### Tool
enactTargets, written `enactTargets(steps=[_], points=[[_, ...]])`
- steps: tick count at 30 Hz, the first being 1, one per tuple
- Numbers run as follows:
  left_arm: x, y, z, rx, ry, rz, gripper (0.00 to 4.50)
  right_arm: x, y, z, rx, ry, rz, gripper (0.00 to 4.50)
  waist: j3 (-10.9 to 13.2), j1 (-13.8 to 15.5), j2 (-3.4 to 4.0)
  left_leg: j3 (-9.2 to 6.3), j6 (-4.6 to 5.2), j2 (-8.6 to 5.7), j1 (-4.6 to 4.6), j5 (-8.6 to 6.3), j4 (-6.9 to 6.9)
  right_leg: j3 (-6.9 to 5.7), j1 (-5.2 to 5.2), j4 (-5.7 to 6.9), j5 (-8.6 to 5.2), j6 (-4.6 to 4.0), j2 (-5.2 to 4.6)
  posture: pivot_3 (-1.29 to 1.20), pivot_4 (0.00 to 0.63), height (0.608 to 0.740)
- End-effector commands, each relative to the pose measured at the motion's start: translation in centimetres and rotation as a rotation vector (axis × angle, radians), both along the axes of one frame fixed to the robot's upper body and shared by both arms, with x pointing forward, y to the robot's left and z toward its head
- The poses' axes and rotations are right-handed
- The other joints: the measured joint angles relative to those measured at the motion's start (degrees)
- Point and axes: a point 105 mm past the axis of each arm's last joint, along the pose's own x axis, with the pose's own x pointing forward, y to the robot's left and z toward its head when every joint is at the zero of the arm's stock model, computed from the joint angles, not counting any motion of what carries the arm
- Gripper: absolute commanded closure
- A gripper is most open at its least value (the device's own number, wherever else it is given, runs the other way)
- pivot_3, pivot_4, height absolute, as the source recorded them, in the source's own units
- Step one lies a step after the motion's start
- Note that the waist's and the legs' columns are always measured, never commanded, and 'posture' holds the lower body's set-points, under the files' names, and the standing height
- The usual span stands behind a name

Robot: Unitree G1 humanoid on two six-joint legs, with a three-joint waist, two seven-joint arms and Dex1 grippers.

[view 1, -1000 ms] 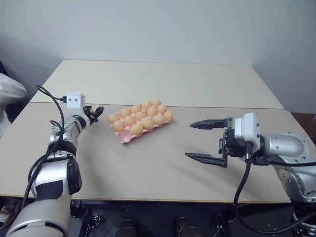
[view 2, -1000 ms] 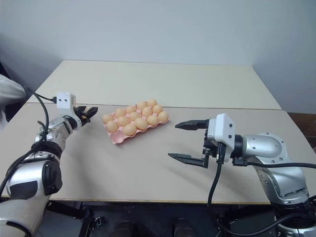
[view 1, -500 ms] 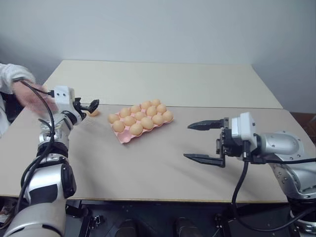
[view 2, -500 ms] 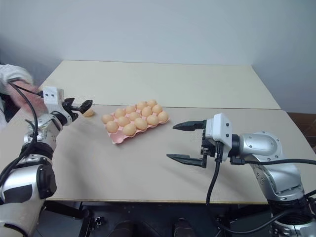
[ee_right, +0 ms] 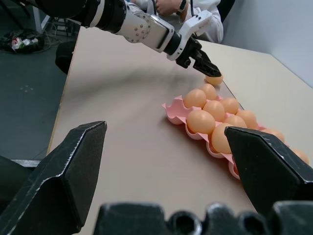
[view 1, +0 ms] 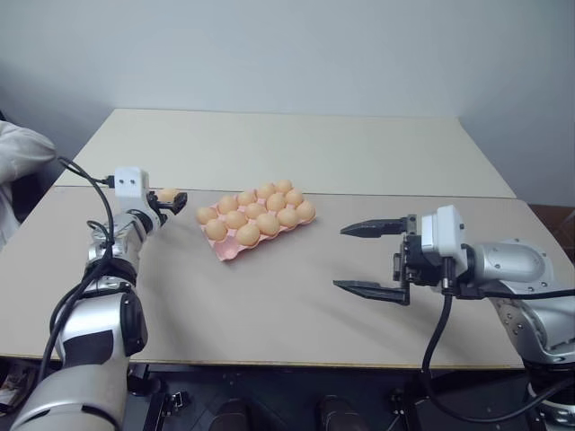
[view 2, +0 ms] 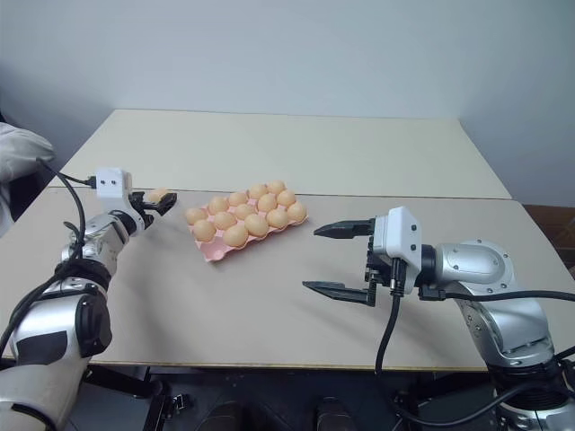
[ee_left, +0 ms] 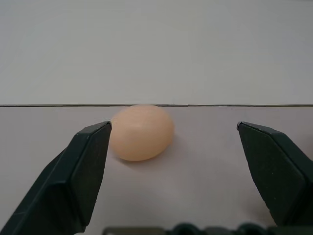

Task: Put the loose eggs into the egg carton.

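Orange-tan, one loose egg [ee_left: 142, 132] now lies on the bench [view 1: 296, 296] just ahead of our left pincer [ee_left: 173, 147], whose fingers have spread apart since a second ago. Further right the egg carton [view 1: 256, 218] is unmoved; our right pincer [view 1: 370, 258] stays wide apart.

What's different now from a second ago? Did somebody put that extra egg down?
A loose egg now lies on the table left of the egg carton; a second ago it was not in sight. Half a second ago a person's blurred hand was near the left claw, which had swung left; the hand has since pulled back. The left claw has returned and stands open just short of the egg. The right claw stayed open and still; the carton did not move.
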Motion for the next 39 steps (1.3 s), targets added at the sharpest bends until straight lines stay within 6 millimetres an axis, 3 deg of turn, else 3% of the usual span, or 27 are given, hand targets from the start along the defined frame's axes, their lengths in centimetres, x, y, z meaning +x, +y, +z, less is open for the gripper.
enactTargets(steps=[1,16,22,28,30,32,39], points=[[0.4,-0.1,1.6,0.014,-0.045,0.016,0.02,-0.6,-0.2,1.2,0.009,-0.051,0.000,0.00,0.00,-0.05,0.00,0.00,0.00,0.00,0.00,0.00,0.00,0.00,0.00,0.00,0.00,0.00,0.00,0.00,0.150,0.740],[0.8,-0.5,1.0,0.000,-0.025,0.064,0.02,-0.8,-0.2,1.3,0.007,-0.053,-0.009,0.00,0.00,-0.02,0.00,-0.02,0.00,0.00,-0.01,0.00,0.00,-0.02,0.00,-0.01,0.00,0.00,0.00,0.00,0.150,0.740],[0.9,-0.6,-0.3,0.009,0.049,0.102,0.02,-0.8,-0.3,1.4,0.007,-0.060,-0.018,0.00,0.00,-0.09,0.00,-0.03,0.00,0.00,-0.02,0.00,0.00,-0.03,0.00,0.00,0.00,0.00,0.00,0.00,0.150,0.740],[0.8,-1.0,-0.9,0.017,0.075,0.077,1.89,-0.8,-0.4,1.8,0.020,-0.078,-0.044,0.00,0.00,-0.02,0.00,-0.04,0.00,-0.01,-0.02,0.00,0.01,-0.04,0.00,0.00,0.00,0.00,0.00,0.00,0.150,0.740],[0.8,-0.9,-0.9,0.025,0.075,0.086,2.31,-0.8,-0.3,1.9,0.027,-0.079,-0.044,0.00,0.00,-0.04,0.00,-0.04,0.00,-0.01,-0.01,0.00,0.00,-0.04,0.02,0.00,0.00,0.00,0.00,0.00,0.150,0.740],[0.8,-0.6,-0.7,0.036,0.072,0.093,2.50,-0.6,-0.2,2.0,0.035,-0.080,-0.047,0.00,0.00,-0.05,0.00,-0.04,0.00,0.00,-0.01,0.00,0.00,-0.04,0.01,0.00,0.00,0.00,0.00,0.00,0.150,0.740],[0.7,0.3,0.8,0.060,0.024,0.098,2.50,-0.5,0.1,1.8,0.043,-0.077,-0.040,0.00,0.00,-0.10,0.00,-0.05,0.00,-0.01,-0.01,0.00,0.00,-0.04,0.01,0.00,0.00,0.00,0.00,0.00,0.150,0.740]])
